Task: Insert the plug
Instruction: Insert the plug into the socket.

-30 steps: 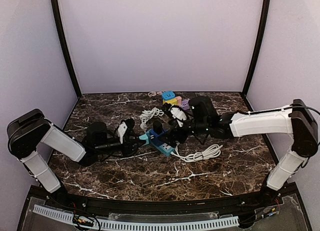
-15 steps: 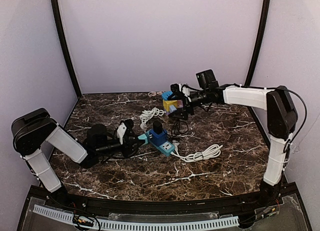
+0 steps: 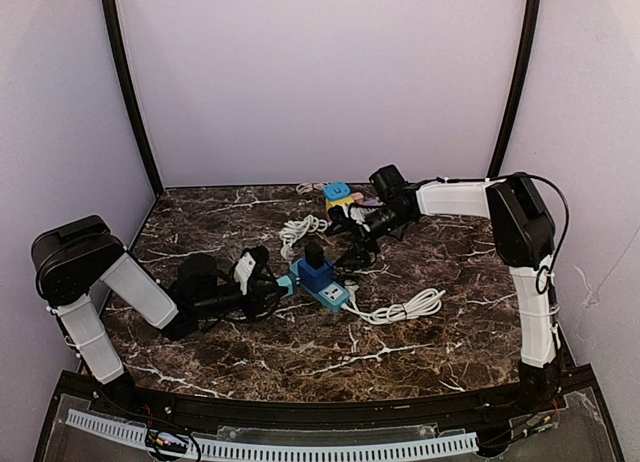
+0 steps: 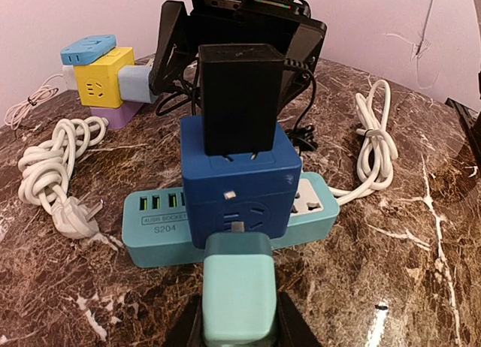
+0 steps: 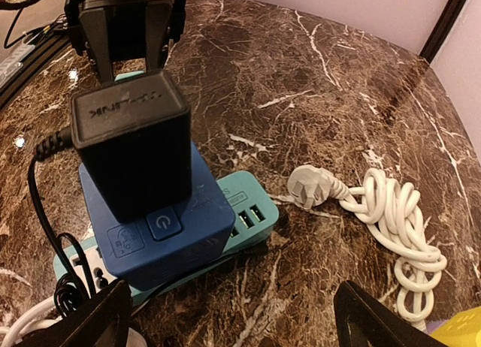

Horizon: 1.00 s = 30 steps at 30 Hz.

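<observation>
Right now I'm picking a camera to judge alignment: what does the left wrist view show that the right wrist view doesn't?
Only the left wrist view shows the side socket of the blue cube with the pin of the teal plug at it, the plug clamped in the left tool. Only the right wrist view shows the cube's power button. Both show the black adapter atop the cube, the teal power strip under it, and a coiled white cable.

The left arm [image 3: 140,290] and the right arm [image 3: 455,197] have smooth white shells on the links, rounded black joints and black wrists, and a thin black cable [image 3: 562,217] loops beside the right elbow.
</observation>
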Motion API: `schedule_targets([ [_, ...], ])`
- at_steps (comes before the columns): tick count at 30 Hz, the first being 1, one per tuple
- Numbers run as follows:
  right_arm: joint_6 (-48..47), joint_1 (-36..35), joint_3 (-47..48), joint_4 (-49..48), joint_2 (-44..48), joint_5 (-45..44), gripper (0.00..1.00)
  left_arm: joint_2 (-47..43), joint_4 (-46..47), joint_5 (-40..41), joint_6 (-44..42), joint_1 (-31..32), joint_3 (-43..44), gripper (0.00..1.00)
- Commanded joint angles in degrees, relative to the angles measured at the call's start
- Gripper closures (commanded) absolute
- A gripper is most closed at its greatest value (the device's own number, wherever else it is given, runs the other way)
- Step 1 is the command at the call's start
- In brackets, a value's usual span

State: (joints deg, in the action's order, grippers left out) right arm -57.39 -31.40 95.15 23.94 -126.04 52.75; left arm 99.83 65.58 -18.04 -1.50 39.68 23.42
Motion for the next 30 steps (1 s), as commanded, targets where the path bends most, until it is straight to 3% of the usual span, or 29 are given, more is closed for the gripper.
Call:
schedule_targets([
  [1,-3.66,-1.77,2.01,2.86,-2.28,2.35,0.07,0.76,1.54,0.16,0.34,-0.13,0.40,0.99],
  [16,-8.09,-5.65,8.95,9.93,-7.28,9.50,0.08,2.29,3.56,1.53,-1.99,0.05,1.63,0.99],
  [30,-7.45,-7.69,9.85,12.33,-8.06,8.60,0.22,0.59,2.94,1.76,-3.00,-0.12,0.21,0.99],
])
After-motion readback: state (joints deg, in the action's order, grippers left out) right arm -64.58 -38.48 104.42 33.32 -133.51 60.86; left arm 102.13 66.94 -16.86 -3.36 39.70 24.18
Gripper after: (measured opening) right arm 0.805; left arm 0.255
